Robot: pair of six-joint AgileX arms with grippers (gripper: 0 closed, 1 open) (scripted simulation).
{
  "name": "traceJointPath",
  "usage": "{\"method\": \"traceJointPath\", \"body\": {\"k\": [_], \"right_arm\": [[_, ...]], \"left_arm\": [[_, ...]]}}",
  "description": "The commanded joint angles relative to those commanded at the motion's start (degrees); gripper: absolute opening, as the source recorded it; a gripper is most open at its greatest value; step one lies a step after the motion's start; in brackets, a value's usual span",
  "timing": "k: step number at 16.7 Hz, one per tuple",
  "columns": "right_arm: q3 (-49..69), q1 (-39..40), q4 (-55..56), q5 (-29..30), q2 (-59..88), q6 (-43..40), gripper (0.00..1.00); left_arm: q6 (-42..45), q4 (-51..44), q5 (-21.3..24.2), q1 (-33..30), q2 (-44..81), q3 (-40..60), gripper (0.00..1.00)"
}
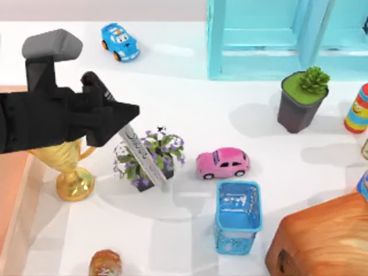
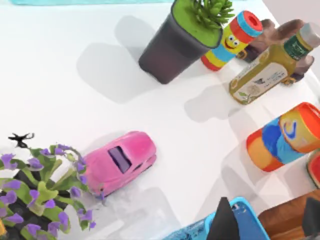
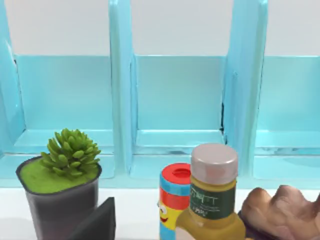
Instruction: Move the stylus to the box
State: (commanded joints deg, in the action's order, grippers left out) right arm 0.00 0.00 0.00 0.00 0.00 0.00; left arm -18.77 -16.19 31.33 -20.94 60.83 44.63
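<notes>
The stylus, a pale grey barrel with black script, hangs tilted above the purple flower pot; its upper end is hidden under my left gripper. That gripper looks shut on the stylus and hovers over the left half of the table. Its dark fingertips show in the left wrist view. The box, salmon-pink with a pale wall, lies at the table's left edge, to the left of the gripper. A dark part of my right gripper faces the cyan shelf.
A gold trophy stands between the flower pot and the box, under my left arm. A pink car, blue mesh cup, wooden chest and succulent pot fill the right side. A blue car sits at the back.
</notes>
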Motion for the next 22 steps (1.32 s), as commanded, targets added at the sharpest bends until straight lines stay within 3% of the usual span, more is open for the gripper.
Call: {"method": "traceJointPath", "body": {"k": [3,7,16,22], "right_arm": [[0.0,0.0,0.0,0.0,0.0,0.0,1.0],[0.0,0.0,0.0,0.0,0.0,0.0,1.0],[0.0,0.0,0.0,0.0,0.0,0.0,1.0],[0.0,0.0,0.0,0.0,0.0,0.0,1.0]], "left_arm": [[1.88,-0.62,0.66,1.81,-0.25,1.84,0.0],[12.74,-3.89,3.6,10.66,-1.46,10.07,0.0],[56.23,-25.81,12.85,40.07,6.96,24.16,0.0],[79.65,-45.81,19.0,52.98,17.37,28.54,0.0]]}}
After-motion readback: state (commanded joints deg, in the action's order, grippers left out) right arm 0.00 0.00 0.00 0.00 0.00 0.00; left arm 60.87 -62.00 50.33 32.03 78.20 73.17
